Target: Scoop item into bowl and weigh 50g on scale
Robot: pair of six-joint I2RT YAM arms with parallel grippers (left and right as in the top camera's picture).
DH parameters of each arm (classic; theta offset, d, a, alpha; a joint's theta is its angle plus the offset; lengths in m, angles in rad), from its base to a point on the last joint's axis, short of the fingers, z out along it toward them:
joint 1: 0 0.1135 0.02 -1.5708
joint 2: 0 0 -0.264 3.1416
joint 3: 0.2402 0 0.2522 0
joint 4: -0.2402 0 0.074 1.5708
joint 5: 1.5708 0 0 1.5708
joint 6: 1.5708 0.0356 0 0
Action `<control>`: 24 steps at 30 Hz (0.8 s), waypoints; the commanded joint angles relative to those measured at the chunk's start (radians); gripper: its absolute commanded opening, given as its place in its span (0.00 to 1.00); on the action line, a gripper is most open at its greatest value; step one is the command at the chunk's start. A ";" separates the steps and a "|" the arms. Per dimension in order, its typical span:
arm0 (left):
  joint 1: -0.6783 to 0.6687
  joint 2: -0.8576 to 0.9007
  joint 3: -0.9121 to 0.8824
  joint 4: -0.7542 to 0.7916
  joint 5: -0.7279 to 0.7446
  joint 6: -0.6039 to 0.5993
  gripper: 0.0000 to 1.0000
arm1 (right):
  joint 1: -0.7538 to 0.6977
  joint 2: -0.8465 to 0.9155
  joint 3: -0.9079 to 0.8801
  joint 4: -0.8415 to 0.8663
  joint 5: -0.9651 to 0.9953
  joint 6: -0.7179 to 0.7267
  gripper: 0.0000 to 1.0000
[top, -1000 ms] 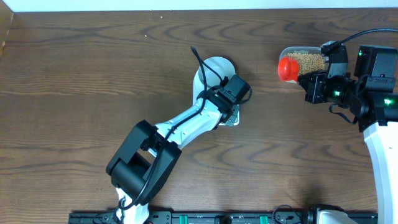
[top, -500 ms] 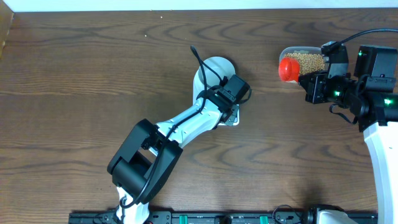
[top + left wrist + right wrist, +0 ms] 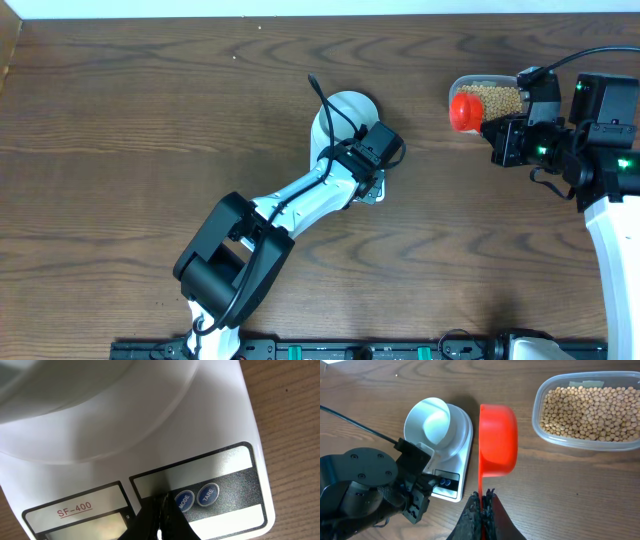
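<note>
The white scale [image 3: 220,425] carries the pale bowl [image 3: 432,422], which looks empty. My left gripper [image 3: 161,498] is shut, its tips resting on the scale's front panel just left of the blue MODE button [image 3: 184,500]. From above, the left gripper [image 3: 372,172] sits over the front of the scale [image 3: 374,196]. My right gripper [image 3: 483,494] is shut on the thin handle of a red scoop [image 3: 498,440], held between the scale and the clear tub [image 3: 538,407] of tan beans [image 3: 590,405]. No beans show in the scoop [image 3: 463,110].
The left arm [image 3: 300,195] crosses the middle of the table and hides much of the scale from above. The tub [image 3: 462,84] stands at the far right near the table's back edge. A black cable [image 3: 322,100] loops over the bowl [image 3: 352,104].
</note>
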 commanded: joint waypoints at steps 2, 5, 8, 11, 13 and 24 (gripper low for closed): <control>0.003 0.063 -0.013 -0.017 -0.002 0.006 0.07 | -0.007 -0.008 0.021 -0.002 0.000 -0.019 0.01; 0.003 0.077 -0.013 -0.017 0.013 0.006 0.07 | -0.007 -0.008 0.021 -0.003 0.000 -0.019 0.01; 0.005 0.095 -0.013 -0.017 0.018 0.006 0.07 | -0.007 -0.008 0.021 -0.008 0.000 -0.019 0.01; 0.008 0.098 -0.013 -0.018 0.024 0.006 0.08 | -0.007 -0.008 0.021 -0.013 0.000 -0.026 0.01; 0.014 0.099 -0.013 -0.018 0.034 0.006 0.07 | -0.007 -0.008 0.021 -0.014 0.000 -0.026 0.01; 0.035 0.036 0.021 -0.021 0.050 -0.002 0.07 | -0.007 -0.008 0.021 -0.012 0.000 -0.026 0.01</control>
